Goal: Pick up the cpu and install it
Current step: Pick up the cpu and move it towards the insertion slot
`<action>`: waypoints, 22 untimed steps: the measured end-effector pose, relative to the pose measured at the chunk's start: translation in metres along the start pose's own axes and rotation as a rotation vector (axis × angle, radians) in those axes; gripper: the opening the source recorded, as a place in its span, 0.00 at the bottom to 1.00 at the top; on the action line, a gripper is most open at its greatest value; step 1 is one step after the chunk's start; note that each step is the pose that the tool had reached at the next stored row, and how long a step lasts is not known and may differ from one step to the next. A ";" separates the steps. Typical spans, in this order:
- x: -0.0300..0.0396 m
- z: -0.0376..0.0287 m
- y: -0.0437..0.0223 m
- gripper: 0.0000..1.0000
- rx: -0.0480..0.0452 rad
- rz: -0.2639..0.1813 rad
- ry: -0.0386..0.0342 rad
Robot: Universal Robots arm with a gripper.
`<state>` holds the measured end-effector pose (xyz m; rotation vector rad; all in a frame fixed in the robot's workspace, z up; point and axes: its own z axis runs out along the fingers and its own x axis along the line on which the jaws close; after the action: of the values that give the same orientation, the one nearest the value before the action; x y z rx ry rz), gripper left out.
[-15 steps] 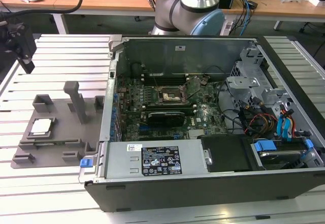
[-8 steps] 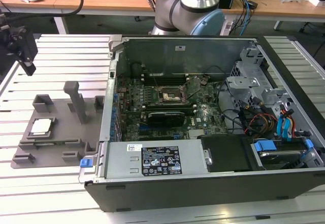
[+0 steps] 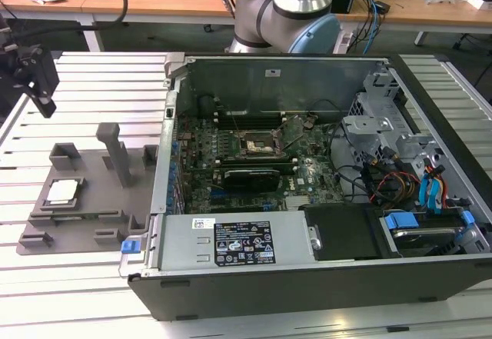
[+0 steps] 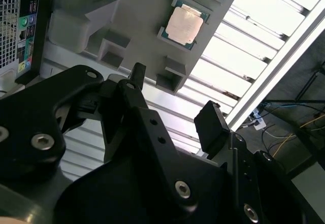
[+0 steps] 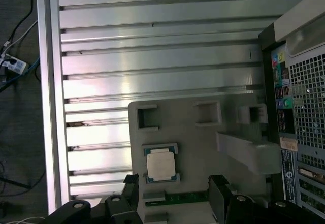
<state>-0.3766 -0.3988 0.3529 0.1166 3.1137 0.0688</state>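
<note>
The cpu (image 3: 61, 193), a small square chip with a pale metal top, lies flat in a recess of the grey fixture plate (image 3: 92, 224) at the exterior view's left, outside the computer case. It also appears in both wrist views (image 4: 184, 23) (image 5: 161, 164). My black gripper (image 3: 37, 85) hangs above the slatted table, well up and off to the far side of the plate. In both wrist views the gripper (image 4: 172, 97) (image 5: 175, 196) is open with nothing between its fingertips (image 5: 218, 191). The black socket frame (image 3: 257, 145) sits on the motherboard inside the case.
The open computer case (image 3: 307, 277) fills the middle and the exterior view's right, with a graphics card (image 3: 250, 176), drive bays and cables inside. Upright grey posts (image 3: 115, 151) rise from the fixture plate near the cpu. The arm's base (image 3: 288, 16) stands behind the case.
</note>
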 end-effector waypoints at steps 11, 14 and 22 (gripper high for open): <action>0.0002 0.0071 -0.0003 0.66 0.0000 0.000 0.0000; 0.0002 0.0091 -0.0004 0.66 0.0000 0.000 0.0000; 0.0004 0.0154 -0.0007 0.66 0.0000 0.000 0.0001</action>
<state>-0.3766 -0.3988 0.3375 0.1166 3.1137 0.0687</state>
